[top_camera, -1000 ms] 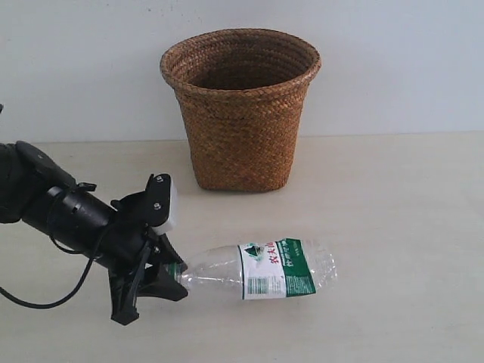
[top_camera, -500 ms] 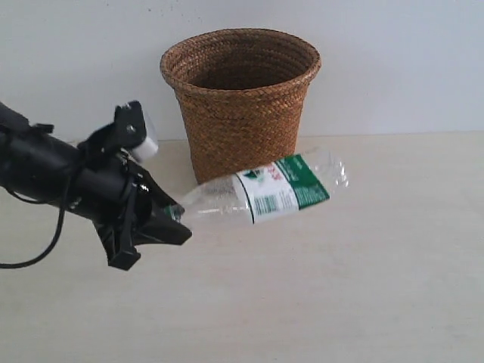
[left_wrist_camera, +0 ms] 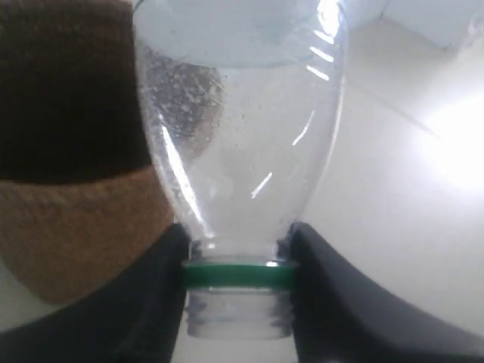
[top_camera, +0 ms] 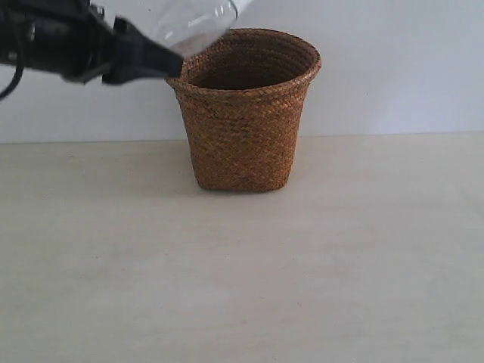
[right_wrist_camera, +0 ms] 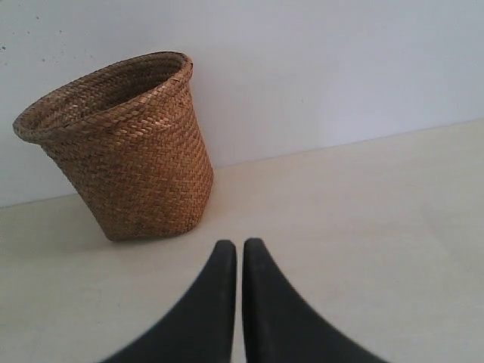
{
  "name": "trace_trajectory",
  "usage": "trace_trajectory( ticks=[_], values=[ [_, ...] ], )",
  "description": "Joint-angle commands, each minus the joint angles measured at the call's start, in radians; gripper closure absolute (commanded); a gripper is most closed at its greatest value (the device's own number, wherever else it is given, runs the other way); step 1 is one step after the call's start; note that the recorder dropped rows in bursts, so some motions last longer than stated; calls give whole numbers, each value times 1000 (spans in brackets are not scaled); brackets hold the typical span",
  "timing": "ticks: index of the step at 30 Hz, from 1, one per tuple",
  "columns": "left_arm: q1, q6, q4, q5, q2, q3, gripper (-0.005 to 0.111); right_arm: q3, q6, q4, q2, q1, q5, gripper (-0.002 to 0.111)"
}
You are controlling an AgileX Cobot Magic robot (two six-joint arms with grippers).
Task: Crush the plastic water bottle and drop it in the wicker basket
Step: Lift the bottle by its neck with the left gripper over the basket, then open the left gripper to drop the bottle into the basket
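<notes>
One small clear plastic water bottle hangs high over the left edge of the round brown woven wicker basket. We see its long axis slanting up and right from the neck. Our black left gripper, by far the nearer, is clamped on the green-ringed neck. The right gripper has its fingers pressed together on nothing. To us the bottle looks crushed.

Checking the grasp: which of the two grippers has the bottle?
The left gripper: its jaws clamp the plastic water bottle at the neck. The right gripper is closed on nothing.
</notes>
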Motion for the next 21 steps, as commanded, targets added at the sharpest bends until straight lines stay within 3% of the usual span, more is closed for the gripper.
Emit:
trace_trajectory(
  ticks=[1, 4, 6, 9, 10, 14, 21],
  values=[
    [-6, -153, 22, -19, 120, -213, 101, 5, 3, 0, -8, -3, -13, 108],
    [-6, -243, 115, -11, 230, -360, 82, 5, 3, 0, -8, -3, -13, 108],
    [-2, -322, 152, 27, 305, -447, 55, 5, 3, 0, -8, -3, -13, 108],
    [-3, -399, 163, 84, 391, -561, 3, 5, 3, 0, -8, -3, -13, 108],
    [-3, -425, 182, 95, 410, -586, -2, 5, 3, 0, -8, -3, -13, 108],
    [0, -502, 281, 80, 420, -613, 9, 5, 3, 2, -8, -3, -15, 108],
    [57, -529, 302, 163, 352, -613, 49, 5, 3, 2, -8, -3, -15, 108]
  ],
)
